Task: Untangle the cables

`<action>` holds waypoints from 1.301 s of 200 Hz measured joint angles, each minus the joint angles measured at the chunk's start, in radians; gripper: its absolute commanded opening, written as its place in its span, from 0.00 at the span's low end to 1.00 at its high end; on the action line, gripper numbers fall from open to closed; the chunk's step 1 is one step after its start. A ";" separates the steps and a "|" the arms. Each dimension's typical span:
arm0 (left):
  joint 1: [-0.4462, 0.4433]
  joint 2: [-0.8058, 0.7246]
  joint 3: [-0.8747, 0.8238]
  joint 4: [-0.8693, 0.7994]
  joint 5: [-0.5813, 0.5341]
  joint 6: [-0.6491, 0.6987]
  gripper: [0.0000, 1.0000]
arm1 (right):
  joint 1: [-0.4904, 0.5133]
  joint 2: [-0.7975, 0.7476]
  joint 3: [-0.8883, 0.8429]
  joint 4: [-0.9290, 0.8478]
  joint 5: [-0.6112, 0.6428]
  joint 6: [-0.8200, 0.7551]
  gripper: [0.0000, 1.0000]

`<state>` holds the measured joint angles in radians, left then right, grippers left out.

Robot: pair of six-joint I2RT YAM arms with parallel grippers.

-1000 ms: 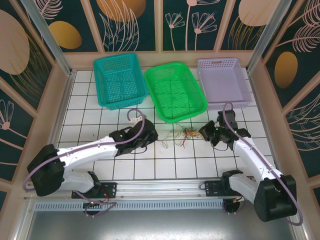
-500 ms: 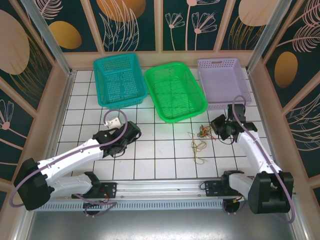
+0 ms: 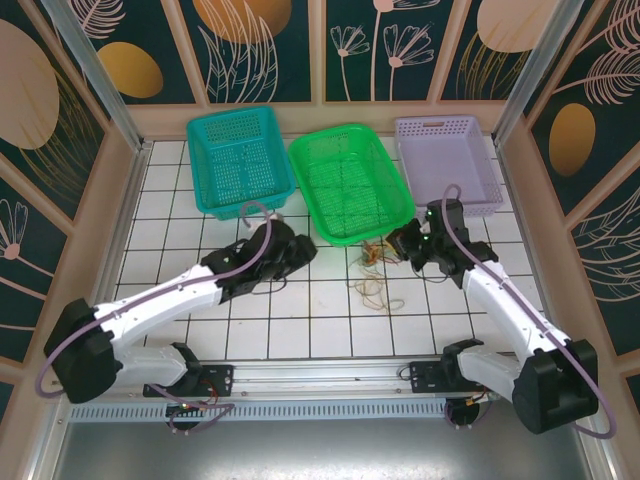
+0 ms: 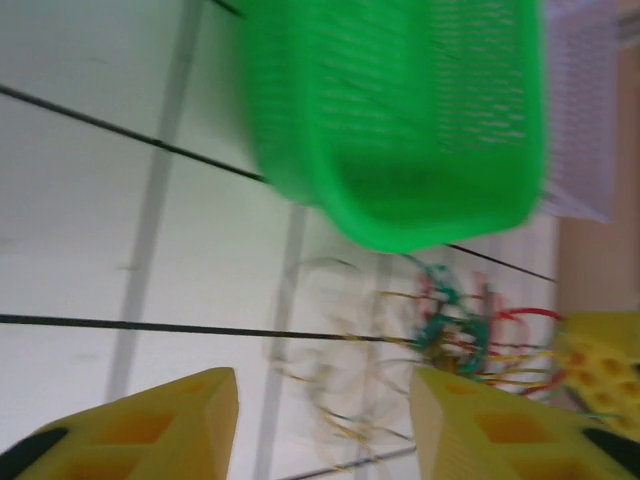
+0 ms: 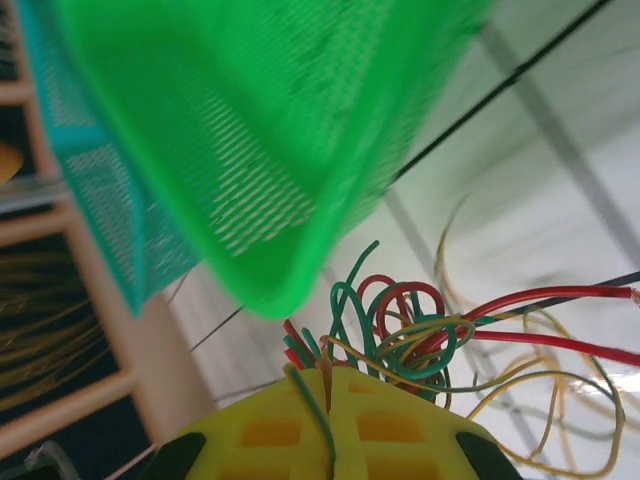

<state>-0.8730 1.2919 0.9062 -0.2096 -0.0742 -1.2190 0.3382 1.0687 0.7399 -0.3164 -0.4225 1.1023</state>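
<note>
The cables (image 3: 374, 272) hang as a loose tangle of red, green and yellow wires above the white tiled table (image 3: 170, 215), just in front of the green basket (image 3: 350, 190), at its near edge. The right pincer (image 3: 402, 243) sits just off the basket's near right corner, its yellow fingers (image 5: 260, 430) closed on one end of the bunch, and wires fan out from between them. The left pincer (image 3: 300, 250) is by the basket's near left corner, pointed toward the tangle but apart from it, its jaws parted around nothing.

no legible text, numbers or logos, teal basket (image 3: 232, 113), green basket (image 3: 330, 135), lilac basket (image 3: 436, 122), tiled table (image 3: 165, 215) -- all unmarked
</note>
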 measured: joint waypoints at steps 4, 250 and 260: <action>-0.003 0.010 0.019 0.008 0.014 0.003 0.63 | 0.015 -0.001 0.001 0.019 -0.009 0.003 0.00; -0.024 0.050 0.152 0.047 0.103 0.404 0.67 | 0.090 0.273 0.215 0.016 -0.237 -0.089 0.00; -0.043 0.043 0.128 0.052 0.095 0.494 0.67 | 0.088 0.300 0.254 -0.011 -0.245 -0.082 0.00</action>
<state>-0.9161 1.3354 1.0344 -0.1577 0.0204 -0.7254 0.4263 1.3685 0.9943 -0.3275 -0.6674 1.0206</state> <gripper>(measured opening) 0.666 0.058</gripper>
